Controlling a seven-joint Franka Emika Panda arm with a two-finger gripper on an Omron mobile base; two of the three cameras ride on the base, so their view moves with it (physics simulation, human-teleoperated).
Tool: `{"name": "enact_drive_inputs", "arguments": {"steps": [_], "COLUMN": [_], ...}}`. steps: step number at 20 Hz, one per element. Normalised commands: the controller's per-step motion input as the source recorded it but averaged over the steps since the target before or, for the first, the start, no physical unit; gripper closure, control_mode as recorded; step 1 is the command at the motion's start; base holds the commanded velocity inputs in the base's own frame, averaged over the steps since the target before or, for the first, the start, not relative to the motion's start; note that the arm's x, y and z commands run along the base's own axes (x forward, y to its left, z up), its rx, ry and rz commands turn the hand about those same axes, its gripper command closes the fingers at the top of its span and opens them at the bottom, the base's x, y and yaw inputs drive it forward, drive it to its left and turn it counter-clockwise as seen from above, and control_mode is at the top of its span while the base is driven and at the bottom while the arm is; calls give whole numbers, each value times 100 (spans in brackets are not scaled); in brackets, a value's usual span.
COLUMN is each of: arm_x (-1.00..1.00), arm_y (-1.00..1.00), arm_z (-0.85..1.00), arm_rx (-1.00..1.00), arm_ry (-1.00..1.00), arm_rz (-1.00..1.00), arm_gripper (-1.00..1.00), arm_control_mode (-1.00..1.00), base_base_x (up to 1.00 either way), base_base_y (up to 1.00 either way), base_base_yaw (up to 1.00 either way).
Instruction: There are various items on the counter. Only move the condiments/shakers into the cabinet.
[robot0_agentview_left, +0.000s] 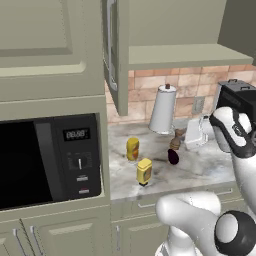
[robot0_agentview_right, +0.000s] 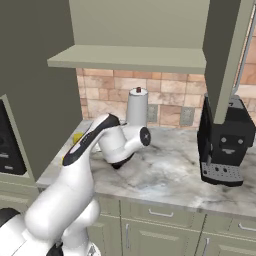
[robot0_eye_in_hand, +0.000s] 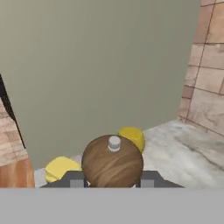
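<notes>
The cabinet (robot0_agentview_left: 180, 55) is seen with its door swung open and its inner shelf bare, mounted directly above the surface (robot0_agentview_left: 210, 167). The surface, a pale marbled worktop, is taken as the landmark for all positions below. At its left end a black microwave (robot0_agentview_left: 50, 160) is built into the tall unit; at its right end a black coffee machine (robot0_agentview_right: 225, 145) is seen standing. At the back of the surface, against the brick wall, a white paper-towel roll (robot0_agentview_left: 163, 109) is noted upright. Toward the front left of the surface, the bright yellow bottle (robot0_agentview_left: 144, 171) is recorded standing nearest the front edge, with the amber bottle (robot0_agentview_left: 132, 149) just behind it, apart from it. Mid-surface, right of both bottles, the brown pepper shaker (robot0_eye_in_hand: 112, 162) is observed upright, its small grey knob on top. The tool (robot0_eye_in_hand: 112, 180) is seen open around the pepper shaker, one dark finger on each side of its round body. A small dark purple vegetable (robot0_agentview_left: 173, 157) is recorded lying on the surface just beside the shaker's base.
</notes>
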Motion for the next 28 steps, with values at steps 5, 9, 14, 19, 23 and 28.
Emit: {"name": "enact_drive_inputs", "arguments": {"steps": [5, 9, 14, 19, 23, 28], "arm_x": [-46, -33, -27, -3, 3, 28], "arm_y": [-35, -54, -42, -30, -10, -5], "arm_z": [100, 100, 100, 100, 100, 94], "arm_rx": [-8, -12, -15, -8, -1, 5], "arm_ry": [-14, -11, -10, -1, -6, -7], "arm_rz": [-19, -17, -11, -19, -20, -9], "arm_gripper": [100, 100, 100, 100, 100, 100], "arm_control_mode": [-100, -100, -100, -100, -100, -100], "base_base_x": [0, 0, 0, 0, 0, 0], "base_base_y": [0, 0, 0, 0, 0, 0], "base_base_yaw": [0, 0, 0, 0, 0, 0]}}
